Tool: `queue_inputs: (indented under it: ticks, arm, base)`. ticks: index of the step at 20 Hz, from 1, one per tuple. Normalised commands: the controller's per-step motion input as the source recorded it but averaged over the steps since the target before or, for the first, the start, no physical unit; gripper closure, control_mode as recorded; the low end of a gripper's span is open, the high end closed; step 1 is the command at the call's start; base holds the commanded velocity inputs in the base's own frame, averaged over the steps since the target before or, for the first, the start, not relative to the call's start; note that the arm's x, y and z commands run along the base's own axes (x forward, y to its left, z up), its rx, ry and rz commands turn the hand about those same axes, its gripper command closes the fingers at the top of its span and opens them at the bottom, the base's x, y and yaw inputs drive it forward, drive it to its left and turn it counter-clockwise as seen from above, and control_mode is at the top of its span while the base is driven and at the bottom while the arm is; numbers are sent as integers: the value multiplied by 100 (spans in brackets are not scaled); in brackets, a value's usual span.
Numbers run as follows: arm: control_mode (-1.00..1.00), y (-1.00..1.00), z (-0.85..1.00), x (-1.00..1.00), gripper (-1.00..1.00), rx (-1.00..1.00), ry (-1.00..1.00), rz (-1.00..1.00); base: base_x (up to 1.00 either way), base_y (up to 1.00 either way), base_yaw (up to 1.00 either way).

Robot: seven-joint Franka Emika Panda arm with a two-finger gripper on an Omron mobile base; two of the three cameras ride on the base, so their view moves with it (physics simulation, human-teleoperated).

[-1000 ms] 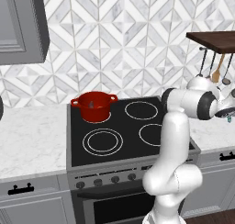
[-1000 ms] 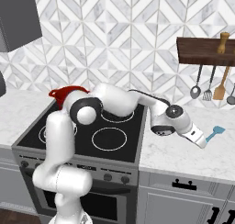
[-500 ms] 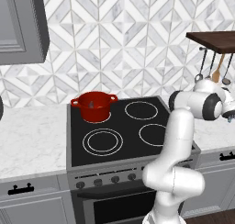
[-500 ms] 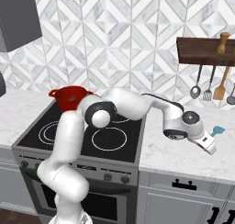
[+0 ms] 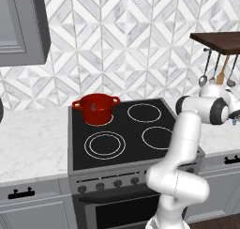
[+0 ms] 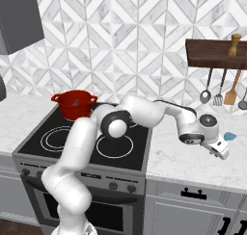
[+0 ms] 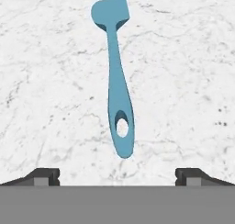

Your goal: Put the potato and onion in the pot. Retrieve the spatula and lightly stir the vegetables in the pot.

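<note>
The teal-blue spatula [image 7: 117, 85] lies flat on the white marble counter [image 7: 183, 81], with its head far from me and the holed end of its handle nearest. My gripper [image 7: 118, 177] hovers just short of that handle end, open, its two fingertips [image 7: 46, 176] wide apart with nothing between them. In the right base view the gripper [image 6: 218, 148] hangs low over the counter right of the stove, and the spatula [image 6: 230, 136] peeks out just beyond it. The red pot [image 5: 96, 108] [image 6: 75, 103] stands on the back left burner. The potato and onion are hidden.
The black stove top [image 5: 126, 134] has four burners. Grey ladles [image 6: 206, 92] and an orange-brown wooden utensil [image 6: 232, 90] hang under a dark wooden shelf [image 6: 214, 53] over the right counter. A pepper mill [image 6: 235, 45] stands on that shelf. My arm stretches across the stove.
The arm has swung further right and the hand has come down closer to the spatula. The jaws have stayed open. The pot has not moved.
</note>
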Motion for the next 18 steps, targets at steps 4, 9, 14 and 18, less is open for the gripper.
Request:
queue_inputs:
  ticks: [4, 9, 14, 18]
  arm:
    - [-100, -7, -28, 34, -100, 1, 5, 0]
    - [-100, -15, -24, 17, -100, 0, 0, 0]
    - [-100, -21, -21, 5, -100, 0, 0, 0]
    - [-100, -13, -17, 23, -100, 0, 0, 0]
  base:
    - [0, 0, 0]
    - [0, 0, 0]
    - [0, 0, 0]
    - [0, 0, 0]
